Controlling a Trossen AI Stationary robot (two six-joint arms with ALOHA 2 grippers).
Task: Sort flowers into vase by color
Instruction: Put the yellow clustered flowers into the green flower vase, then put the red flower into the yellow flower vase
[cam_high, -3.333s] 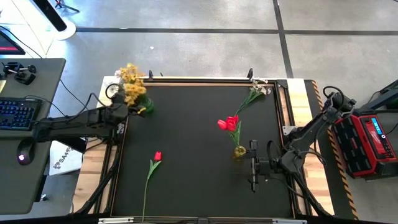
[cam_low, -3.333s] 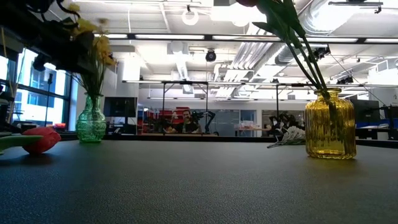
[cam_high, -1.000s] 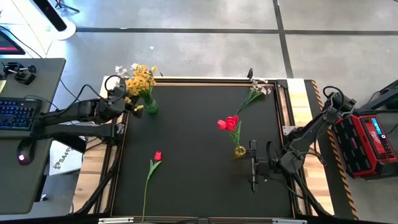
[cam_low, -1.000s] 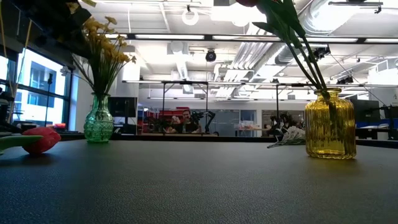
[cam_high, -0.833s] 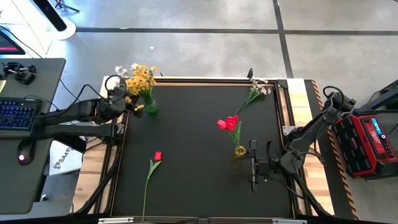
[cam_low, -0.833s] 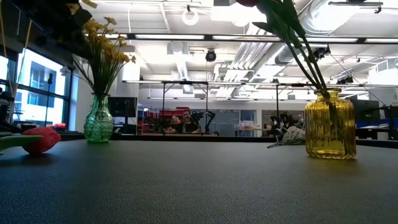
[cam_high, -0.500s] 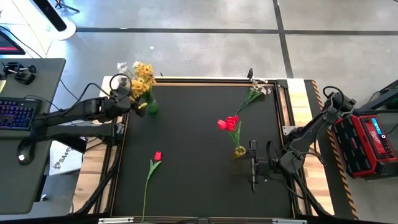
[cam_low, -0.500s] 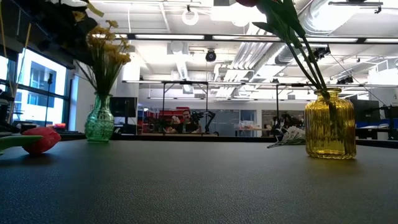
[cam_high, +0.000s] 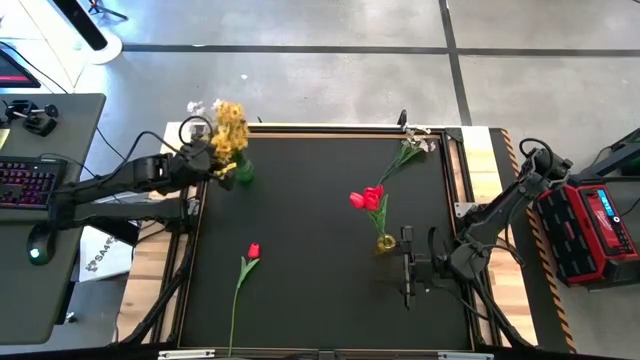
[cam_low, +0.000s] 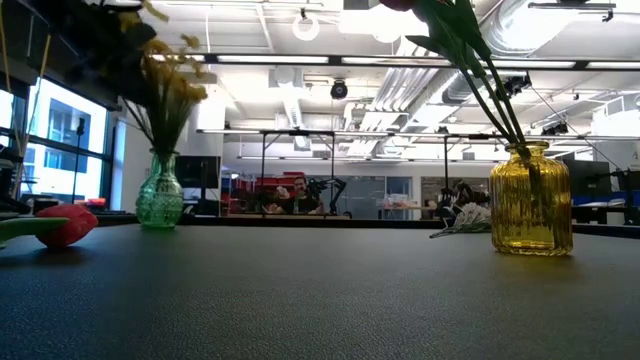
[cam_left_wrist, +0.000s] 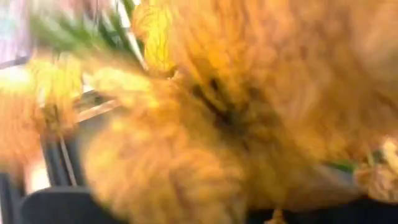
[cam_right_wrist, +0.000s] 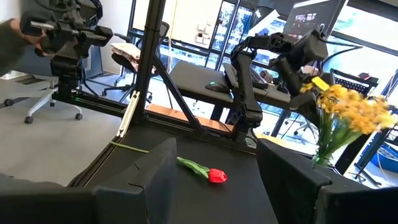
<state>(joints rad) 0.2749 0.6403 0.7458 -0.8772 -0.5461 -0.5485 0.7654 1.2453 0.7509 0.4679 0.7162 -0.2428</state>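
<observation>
A black mat (cam_high: 310, 220) covers the table, which stands on a grey concrete floor; in the low view a large workshop with ceiling lights and pipes is behind it.

The left gripper (cam_high: 205, 155) is at the far left corner of the mat, right against the bunch of yellow flowers (cam_high: 228, 128) that stands in the green vase (cam_low: 160, 197). The vase is just beside the gripper, on the mat side. The left wrist view is filled with blurred yellow blossoms (cam_left_wrist: 236, 106), so the flowers are directly in front of the fingers, but I cannot tell if the fingers are closed on the stems or released. In the right wrist view the left arm also reaches to the top of this bunch (cam_right_wrist: 348, 109).

The right gripper (cam_high: 407, 267) is held above the mat at the right side, and its fingers (cam_right_wrist: 155, 180) are spread apart with nothing between them. The yellow vase (cam_low: 530, 200) with red tulips (cam_high: 368, 198) stands just beside this gripper, toward the middle of the mat. One more red tulip (cam_high: 252, 252) lies flat on the mat well apart from the right gripper, across the mat, and nearer to the front edge than the left gripper is. A sprig of white flowers (cam_high: 412, 145) lies at the far right corner, beyond the right gripper.
</observation>
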